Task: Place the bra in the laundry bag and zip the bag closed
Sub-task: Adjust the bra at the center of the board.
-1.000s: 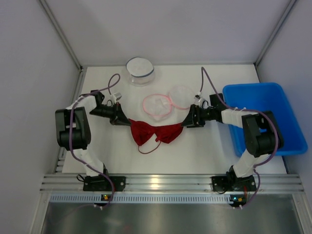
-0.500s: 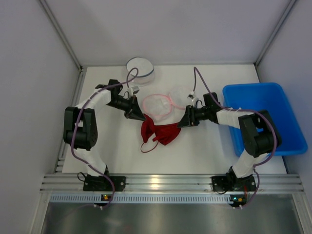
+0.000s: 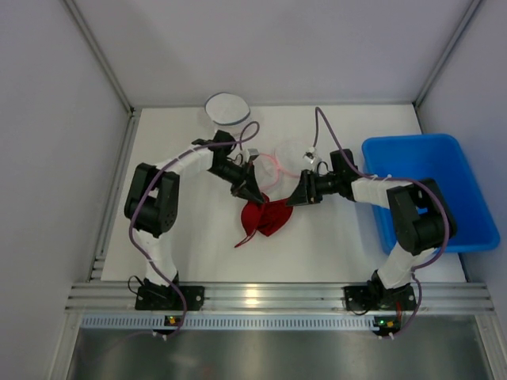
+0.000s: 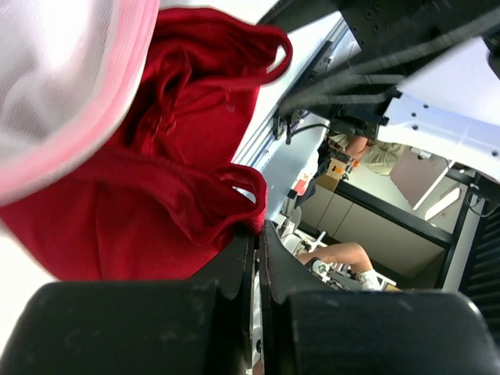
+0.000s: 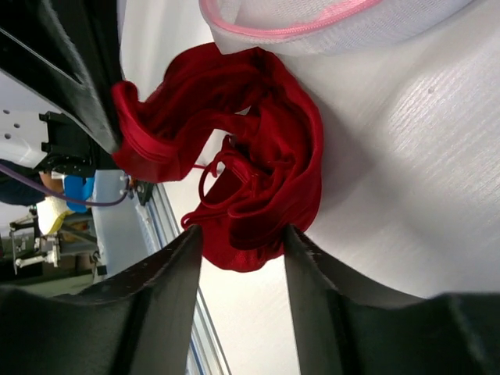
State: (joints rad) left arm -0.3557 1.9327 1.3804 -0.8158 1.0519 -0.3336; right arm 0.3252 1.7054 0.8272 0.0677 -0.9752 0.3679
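The red bra (image 3: pixel 265 218) lies bunched on the white table just in front of the laundry bag (image 3: pixel 290 150), a white mesh pouch with a pink rim. My left gripper (image 3: pixel 253 194) reaches in from the left and is shut on a fold of the bra's edge (image 4: pixel 248 220). In the left wrist view the bra (image 4: pixel 172 156) hangs against the bag's pink rim (image 4: pixel 70 148). My right gripper (image 3: pixel 294 199) sits at the bra's right side, open. Its fingertips (image 5: pixel 291 234) straddle the lower bunch of the bra (image 5: pixel 262 168), below the bag (image 5: pixel 312 23).
A blue plastic bin (image 3: pixel 412 143) stands at the right edge of the table, beside the right arm. A round white mesh container (image 3: pixel 226 107) sits at the back left. Grey enclosure walls close in the back and both sides.
My left gripper has swung right and slightly nearer, dragging the bra's left end with it, so the spread bra is now bunched up by the bag. The right arm has barely moved.
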